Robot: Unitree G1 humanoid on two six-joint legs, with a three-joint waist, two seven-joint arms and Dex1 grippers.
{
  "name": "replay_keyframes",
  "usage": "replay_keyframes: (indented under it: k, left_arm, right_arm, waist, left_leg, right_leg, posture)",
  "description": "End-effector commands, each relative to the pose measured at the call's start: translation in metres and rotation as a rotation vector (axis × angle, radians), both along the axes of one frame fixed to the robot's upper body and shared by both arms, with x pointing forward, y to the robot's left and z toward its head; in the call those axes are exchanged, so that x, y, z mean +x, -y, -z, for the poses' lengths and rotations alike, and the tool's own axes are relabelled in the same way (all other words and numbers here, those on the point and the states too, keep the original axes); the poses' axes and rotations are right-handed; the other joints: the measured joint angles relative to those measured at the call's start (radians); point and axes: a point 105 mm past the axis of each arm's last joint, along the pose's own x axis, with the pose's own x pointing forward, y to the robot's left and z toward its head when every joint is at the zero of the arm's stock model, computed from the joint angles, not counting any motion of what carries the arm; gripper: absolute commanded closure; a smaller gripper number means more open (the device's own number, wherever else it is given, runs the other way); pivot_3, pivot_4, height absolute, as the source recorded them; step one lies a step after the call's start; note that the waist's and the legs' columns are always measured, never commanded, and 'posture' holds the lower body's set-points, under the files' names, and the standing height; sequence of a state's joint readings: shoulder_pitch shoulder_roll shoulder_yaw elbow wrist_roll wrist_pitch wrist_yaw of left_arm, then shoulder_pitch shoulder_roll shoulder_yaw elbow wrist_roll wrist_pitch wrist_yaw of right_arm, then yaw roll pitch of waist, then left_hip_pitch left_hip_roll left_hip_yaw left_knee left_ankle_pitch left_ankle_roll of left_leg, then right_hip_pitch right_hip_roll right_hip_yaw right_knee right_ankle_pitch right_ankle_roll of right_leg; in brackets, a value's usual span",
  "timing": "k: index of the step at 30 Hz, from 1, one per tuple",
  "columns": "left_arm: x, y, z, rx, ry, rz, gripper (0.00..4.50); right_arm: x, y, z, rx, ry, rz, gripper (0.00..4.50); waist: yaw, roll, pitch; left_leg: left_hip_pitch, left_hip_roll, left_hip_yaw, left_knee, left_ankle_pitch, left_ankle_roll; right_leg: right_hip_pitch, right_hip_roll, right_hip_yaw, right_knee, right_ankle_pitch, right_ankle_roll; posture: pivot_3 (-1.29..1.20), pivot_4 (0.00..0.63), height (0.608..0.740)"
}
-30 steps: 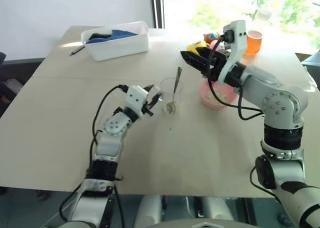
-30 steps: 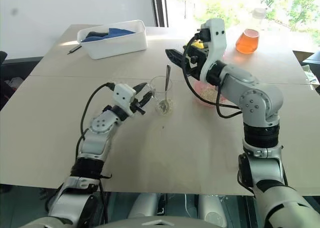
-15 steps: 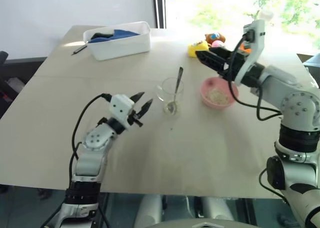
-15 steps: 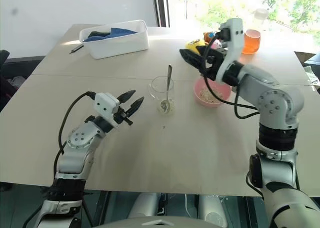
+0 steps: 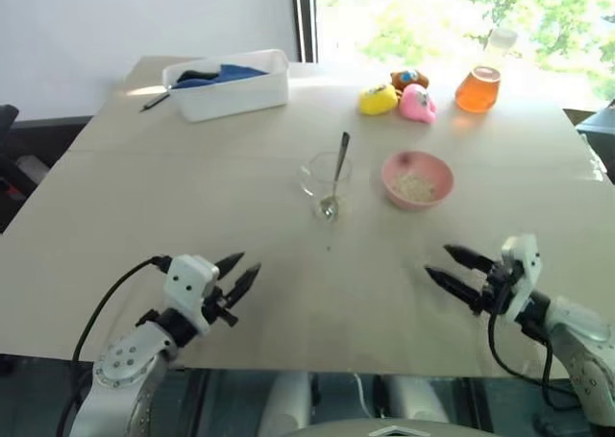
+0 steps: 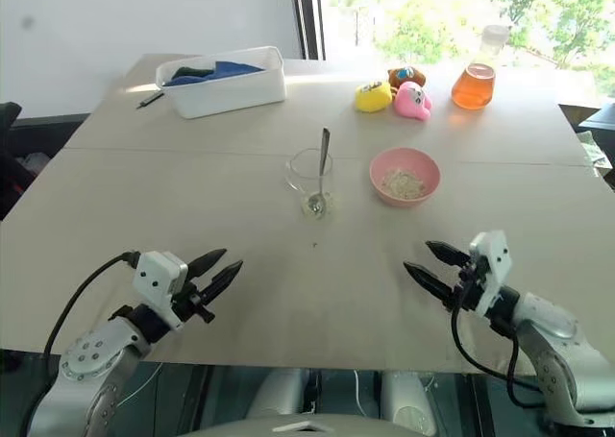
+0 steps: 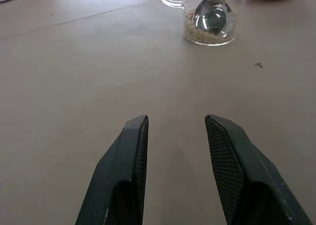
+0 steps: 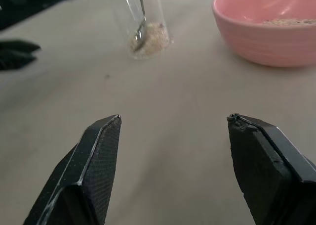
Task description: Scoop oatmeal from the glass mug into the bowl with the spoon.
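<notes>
Oatmeal (image 6: 402, 182): a small heap already sits in the pink bowl (image 6: 430, 176), mid-table, and a bit remains at the bottom of the glass mug (image 6: 309, 173) just beside it.
Spoon (image 6: 322, 163): standing in the mug, handle leaning on the rim, nobody holding it.
Progress: looks mostly done to me, maybe one more scoop if anything.
Left gripper (image 6: 216, 273): jaws parted, empty, near the table's front edge.
Right gripper (image 6: 434, 267): spread wide, empty, also near the front edge.
Room: lots of bare table (image 6: 288, 274) between grippers and mug; toys (image 6: 392, 95), flask (image 6: 474, 84) and white tub (image 6: 231, 89) sit well apart toward the back.
</notes>
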State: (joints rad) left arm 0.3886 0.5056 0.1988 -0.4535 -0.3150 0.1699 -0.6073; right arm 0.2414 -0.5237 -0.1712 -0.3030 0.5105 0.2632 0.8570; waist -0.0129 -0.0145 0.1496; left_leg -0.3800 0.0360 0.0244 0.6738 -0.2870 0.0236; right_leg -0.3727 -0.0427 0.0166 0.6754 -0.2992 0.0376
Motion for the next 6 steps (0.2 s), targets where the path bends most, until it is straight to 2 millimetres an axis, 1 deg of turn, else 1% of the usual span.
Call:
replay_keyframes:
  k: [1,3,6]
  left_arm:
    - [-0.002,0.007,0.000,0.018,0.019,0.035,2.63]
    - [-0.003,0.010,0.003,0.025,0.022,0.047,2.63]
    - [-0.001,0.013,0.002,0.015,0.035,0.055,2.63]
  right_arm:
    - [-0.004,0.017,0.005,-0.074,0.077,0.010,1.02]
    - [-0.006,0.023,0.007,-0.099,0.095,0.015,1.02]
    - [-0.006,0.029,0.004,-0.099,0.122,0.016,1.02]
  waist:
    - [0.000,0.000,0.000]
    - [0.001,0.000,0.000]
    - [0.000,0.000,0.000]
  left_leg:
    - [0.000,0.000,0.000,0.000,0.000,0.000]
    - [0.000,0.000,0.000,0.000,0.000,0.000]
    - [-0.001,0.000,0.001,-0.002,0.000,0.000]
  right_leg:
    - [0.000,0.000,0.000,0.000,0.000,0.001]
    - [-0.001,0.001,0.002,0.000,0.001,0.002]
    - [-0.002,0.002,0.005,0.001,0.001,0.002]
  posture:
    - [0.00,0.150,0.740]
    - [0.00,0.150,0.740]
    - [0.00,0.150,0.740]
